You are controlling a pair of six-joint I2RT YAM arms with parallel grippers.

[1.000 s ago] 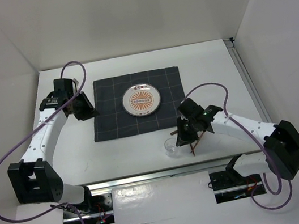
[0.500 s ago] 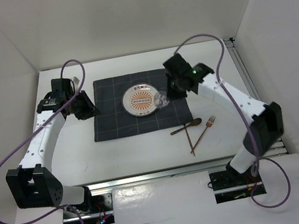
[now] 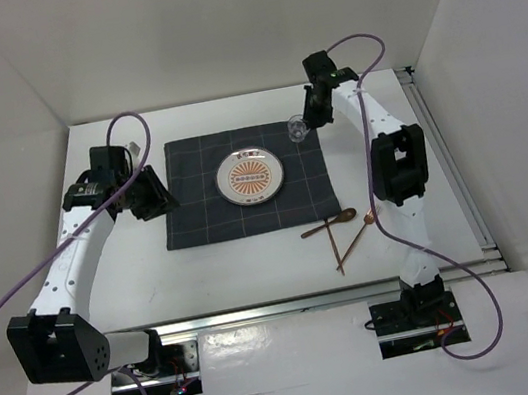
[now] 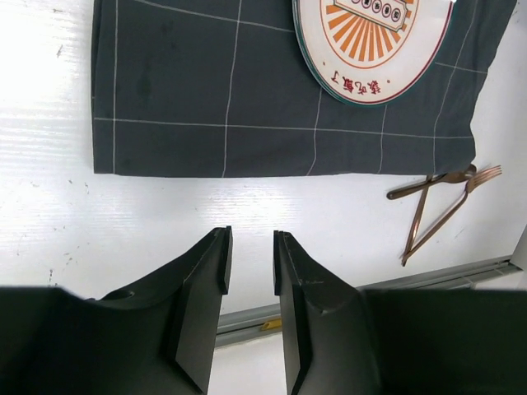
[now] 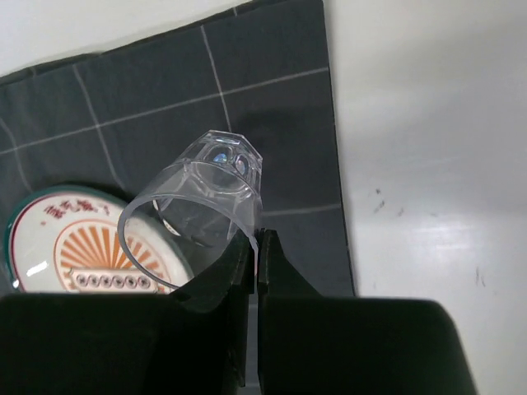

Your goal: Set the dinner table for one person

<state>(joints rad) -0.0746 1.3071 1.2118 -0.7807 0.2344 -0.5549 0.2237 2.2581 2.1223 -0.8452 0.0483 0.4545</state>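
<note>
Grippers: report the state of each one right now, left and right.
Left gripper: jaws open with a narrow gap, holding nothing.
Right gripper: jaws shut on the rim of the clear glass.

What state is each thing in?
Clear plastic cup: empty, gripped by its rim over the mat's far right corner.
Round plate with orange sunburst pattern: empty, flat on the mat.
Dark grey checked cloth mat: spread flat on the white dinner table.
Copper-coloured spoon: lying on the bare table, off the mat.
Copper-coloured fork: lying on the table beside the spoon.
Left end effector: open, empty.
Right end effector: shut on the cup.
</note>
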